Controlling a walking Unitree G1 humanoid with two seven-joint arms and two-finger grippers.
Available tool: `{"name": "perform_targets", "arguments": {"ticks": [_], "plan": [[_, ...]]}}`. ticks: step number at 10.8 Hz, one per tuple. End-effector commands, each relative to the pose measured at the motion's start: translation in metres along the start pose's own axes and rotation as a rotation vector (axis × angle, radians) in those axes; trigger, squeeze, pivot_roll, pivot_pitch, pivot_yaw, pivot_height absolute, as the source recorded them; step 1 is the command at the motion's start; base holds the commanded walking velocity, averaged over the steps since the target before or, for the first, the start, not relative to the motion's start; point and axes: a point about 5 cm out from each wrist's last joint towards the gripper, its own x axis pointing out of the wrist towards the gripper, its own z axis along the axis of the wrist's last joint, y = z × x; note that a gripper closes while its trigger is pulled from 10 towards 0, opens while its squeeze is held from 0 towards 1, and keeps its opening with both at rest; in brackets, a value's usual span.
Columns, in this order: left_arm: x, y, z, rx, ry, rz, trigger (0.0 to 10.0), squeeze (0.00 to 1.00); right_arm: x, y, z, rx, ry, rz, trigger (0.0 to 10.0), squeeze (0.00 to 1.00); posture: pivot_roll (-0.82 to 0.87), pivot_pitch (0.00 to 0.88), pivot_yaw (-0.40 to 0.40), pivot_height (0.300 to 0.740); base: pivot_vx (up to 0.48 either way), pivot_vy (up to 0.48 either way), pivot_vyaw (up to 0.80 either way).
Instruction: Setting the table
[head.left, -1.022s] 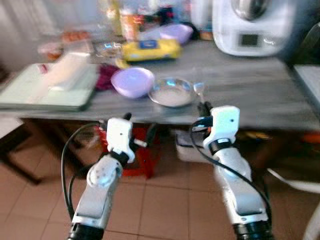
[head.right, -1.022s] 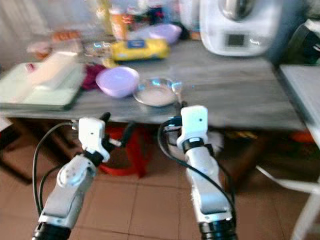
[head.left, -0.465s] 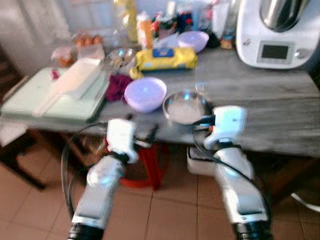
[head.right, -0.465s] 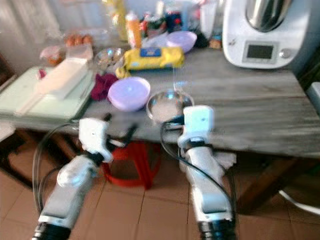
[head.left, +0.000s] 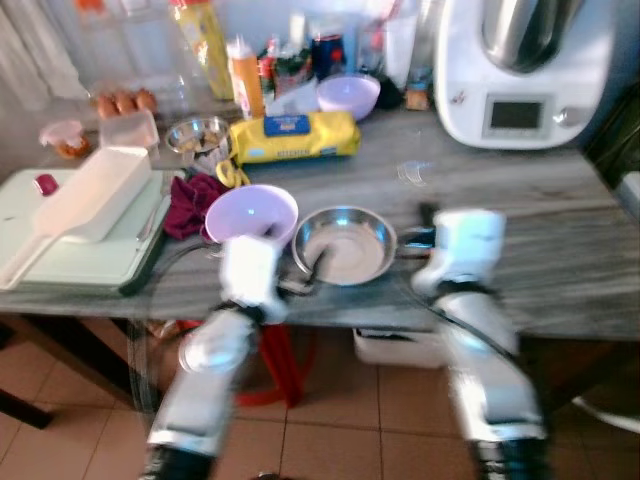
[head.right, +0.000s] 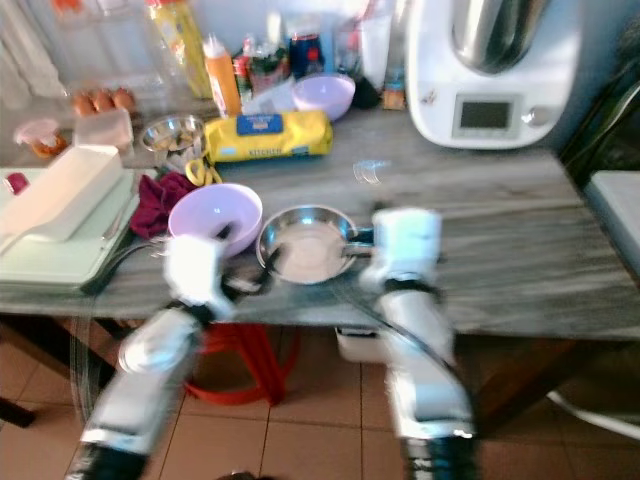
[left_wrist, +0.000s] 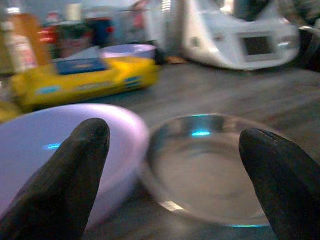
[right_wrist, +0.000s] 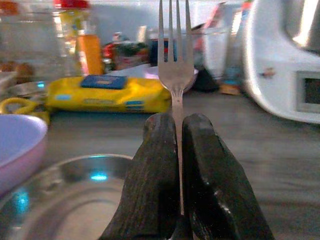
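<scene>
My right gripper (right_wrist: 179, 120) is shut on the handle of a steel fork (right_wrist: 175, 65), whose tines point up. It hovers at the right rim of a shallow steel bowl (head.left: 345, 245) near the front edge of the grey wooden table (head.left: 560, 230). A lilac bowl (head.left: 250, 213) stands touching or almost touching the steel bowl's left side. My left gripper (left_wrist: 175, 135) is open, its fingers spread wide, and faces the seam between the two bowls from the table's front. Both arms look blurred in the eye views.
A white kitchen machine (head.left: 515, 70) stands at the back right. A yellow pack (head.left: 293, 137), bottles, a second lilac bowl (head.left: 348, 95) and a small steel bowl (head.left: 195, 133) crowd the back. A green board (head.left: 70, 240) and maroon cloth (head.left: 190, 190) lie left. A red stool (head.left: 275, 350) is underneath.
The camera has closed in on the table. The left gripper has risen from below the table's edge to bowl height, the right one still holding the fork.
</scene>
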Motion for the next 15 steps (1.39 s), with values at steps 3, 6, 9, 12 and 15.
{"name": "perform_targets", "arguments": {"ticks": [3, 6, 9, 12, 15], "plan": [[-0.007, 0.004, -0.001, -0.002, 0.017, 0.017, 10.0, 0.0, -0.003, -0.007, 0.002, -0.01, -0.009, -0.027, 10.0, 0.0, -0.01, 0.104, 0.072, 0.74, 0.0, 0.0, 0.0], [-0.029, 0.009, 0.001, -0.042, 0.024, -0.049, 10.0, 0.0, -0.011, -0.023, 0.001, -0.051, -0.002, -0.118, 10.0, 0.0, -0.02, 0.113, 0.071, 0.74, 0.0, 0.0, 0.0], [-0.043, -0.003, 0.005, -0.075, 0.08, -0.305, 10.0, 0.0, -0.02, -0.04, -0.004, -0.041, 0.068, -0.197, 10.0, 0.0, -0.02, 0.126, 0.061, 0.74, 0.0, 0.0, 0.0], [-0.05, -0.003, 0.0, -0.083, 0.115, -0.333, 10.0, 0.0, -0.025, -0.047, -0.016, 0.017, 0.165, -0.219, 10.0, 0.0, -0.04, 0.142, 0.06, 0.74, 0.0, 0.0, 0.0], [-0.051, -0.011, 0.001, -0.106, 0.124, -0.36, 10.0, 0.0, -0.029, -0.059, -0.027, 0.066, 0.258, -0.253, 10.0, 0.0, -0.05, 0.154, 0.058, 0.74, 0.0, 0.0, 0.0]]}}
